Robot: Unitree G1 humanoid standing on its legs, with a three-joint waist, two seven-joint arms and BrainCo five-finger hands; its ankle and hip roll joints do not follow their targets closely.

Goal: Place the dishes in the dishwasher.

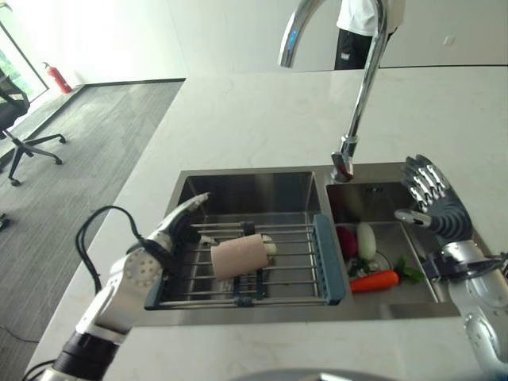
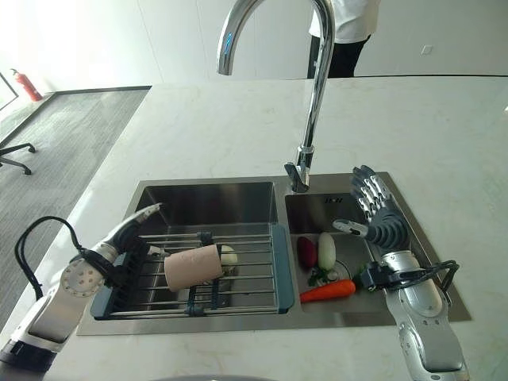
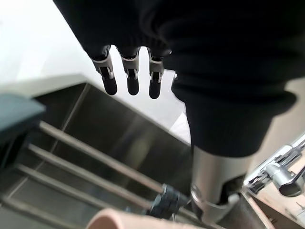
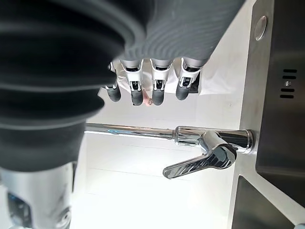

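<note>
Over the left basin: pale pink cylindrical cup [image 1: 240, 255] lying on its side on the wire drying rack with blue-grey end pieces [image 1: 326, 255], rack spanning the stainless steel double sink [image 1: 238, 184].
Left hand [image 1: 176, 223]: fingers straight, empty, just beside the cup, not touching.
Right hand [image 1: 429, 194]: fingers spread, empty, raised over the right basin near the curved chrome tap [image 1: 359, 103].
Right basin: orange carrot [image 1: 374, 280], white vegetable [image 1: 365, 240], red vegetable [image 1: 347, 240].
Risk, as judged: cup rolling along the rack rods if nudged from the side; slipping from a loose grasp.
Dishwasher: not visible.
Wrist views: right wrist alone showing the tap lever [image 4: 200, 163]; left wrist showing the cup rim at the bottom edge, well below the fingertips [image 3: 129, 76].
</note>
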